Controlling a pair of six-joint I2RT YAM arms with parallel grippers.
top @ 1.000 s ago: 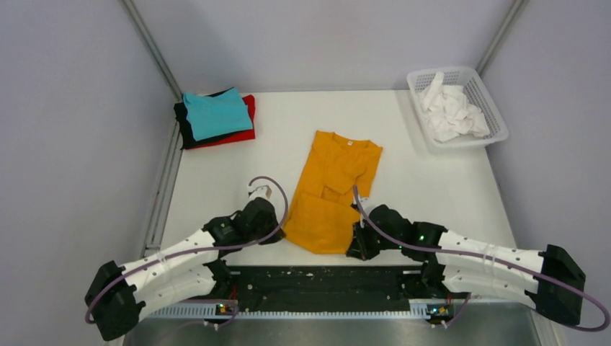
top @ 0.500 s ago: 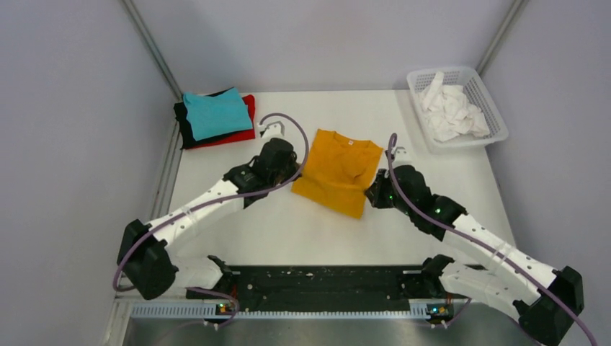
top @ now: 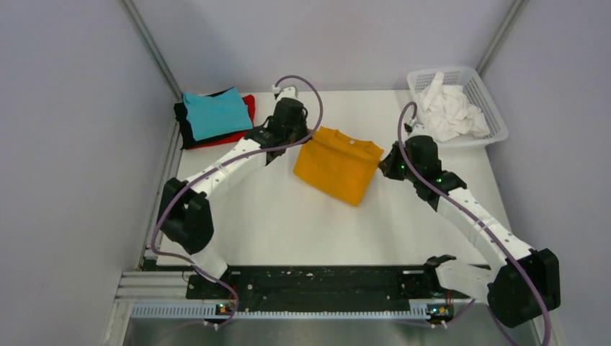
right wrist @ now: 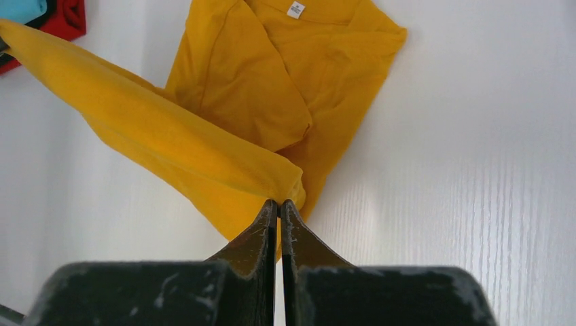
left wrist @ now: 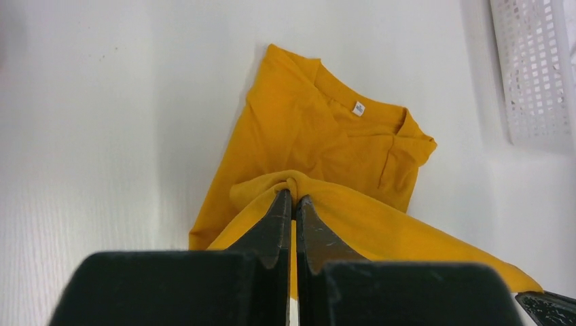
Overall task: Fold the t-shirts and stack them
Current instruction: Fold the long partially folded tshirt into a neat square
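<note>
The mustard-orange t-shirt (top: 339,167) lies mid-table, its lower half doubled up toward the collar. My left gripper (top: 306,138) is shut on one hem corner of the shirt (left wrist: 326,204) at the shirt's far left. My right gripper (top: 387,167) is shut on the other hem corner (right wrist: 224,163) at the shirt's right edge. The held hem hangs taut between them above the flat upper half. A folded stack with the teal shirt (top: 216,113) on top of black and red ones sits at the back left.
A white lattice basket (top: 484,108) holding crumpled white cloth stands at the back right corner. The basket's edge shows in the left wrist view (left wrist: 533,75). Grey walls enclose the table on the left, back and right.
Both grippers have carried the shirt's hem from the near edge of the table far up toward the collar, doubling the shirt over. Both arms are now stretched out.
</note>
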